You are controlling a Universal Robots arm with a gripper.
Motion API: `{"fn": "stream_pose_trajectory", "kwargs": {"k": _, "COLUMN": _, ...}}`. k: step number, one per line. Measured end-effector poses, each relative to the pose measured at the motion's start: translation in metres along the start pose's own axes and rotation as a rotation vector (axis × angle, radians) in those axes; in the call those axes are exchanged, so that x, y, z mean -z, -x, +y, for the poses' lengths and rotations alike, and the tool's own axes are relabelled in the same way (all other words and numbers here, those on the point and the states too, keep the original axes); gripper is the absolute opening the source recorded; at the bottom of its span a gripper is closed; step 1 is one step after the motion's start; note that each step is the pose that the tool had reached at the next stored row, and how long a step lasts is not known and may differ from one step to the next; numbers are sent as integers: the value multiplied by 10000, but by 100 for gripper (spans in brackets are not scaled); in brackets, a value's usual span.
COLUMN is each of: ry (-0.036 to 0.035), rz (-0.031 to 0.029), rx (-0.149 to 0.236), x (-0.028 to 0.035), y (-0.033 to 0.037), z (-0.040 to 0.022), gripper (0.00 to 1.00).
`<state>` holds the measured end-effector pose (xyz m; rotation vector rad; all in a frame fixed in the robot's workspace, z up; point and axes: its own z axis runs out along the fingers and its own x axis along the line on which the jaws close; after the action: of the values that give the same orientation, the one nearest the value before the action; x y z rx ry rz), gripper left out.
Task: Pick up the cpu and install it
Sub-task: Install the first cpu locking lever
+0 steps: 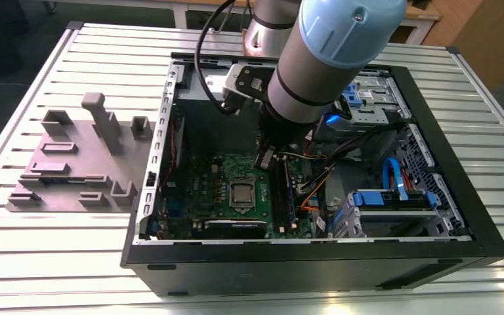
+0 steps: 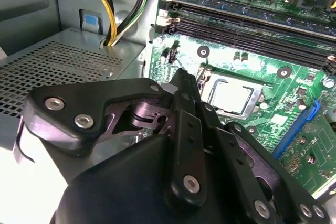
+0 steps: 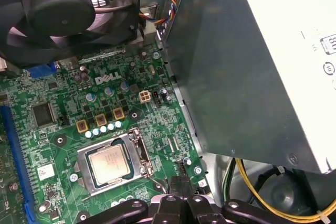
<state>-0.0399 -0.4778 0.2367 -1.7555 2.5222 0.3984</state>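
Exterior view is showing the black two-fingered gripper (image 1: 265,157) hanging inside the open black metal computer case (image 1: 322,269), just above the green motherboard (image 1: 204,190). Its fingers are pressing together and gripping nothing. The small, square, silvery-grey cpu (image 3: 107,163) is lying flat within the shiny metal socket frame (image 3: 137,153) in the first wrist view. It is sitting near the fingertips without touching them.

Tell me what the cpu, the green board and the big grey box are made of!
The cpu has a top that looks like metal: silvery-grey and smooth, with a dull shine. The board looks like stiff, glossy green-coated sheet with tiny silver dots, though I can't be sure what is underneath. The box looks like sheet metal, with flat, matte grey sides.
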Motion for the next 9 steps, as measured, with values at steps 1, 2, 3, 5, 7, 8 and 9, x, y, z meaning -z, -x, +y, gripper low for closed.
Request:
{"fn": "stream_pose_trajectory", "kwargs": {"k": 1, "ry": -1, "rz": 4, "rx": -1, "x": 0, "y": 0, "z": 0, "gripper": 10}}
{"fn": "stream_pose_trajectory", "kwargs": {"k": 2, "ry": -1, "rz": 4, "rx": -1, "x": 0, "y": 0, "z": 0, "gripper": 10}}
{"fn": "stream_pose_trajectory", "kwargs": {"k": 3, "ry": -1, "rz": 5, "rx": -1, "x": 0, "y": 0, "z": 0, "gripper": 10}}
{"fn": "stream_pose_trajectory", "kwargs": {"k": 5, "ry": -2, "rz": 5, "rx": -1, "x": 0, "y": 0, "z": 0, "gripper": 10}}
{"fn": "stream_pose_trajectory", "kwargs": {"k": 7, "ry": -2, "rz": 6, "rx": -1, "x": 0, "y": 0, "z": 0, "gripper": 10}}
{"fn": "stream_pose_trajectory", "kwargs": {"k": 8, "ry": -2, "rz": 6, "rx": -2, "x": 0, "y": 0, "z": 0, "gripper": 10}}
{"fn": "stream_pose_trajectory", "kwargs": {"k": 9, "ry": -2, "rz": 6, "rx": -1, "x": 0, "y": 0, "z": 0, "gripper": 10}}
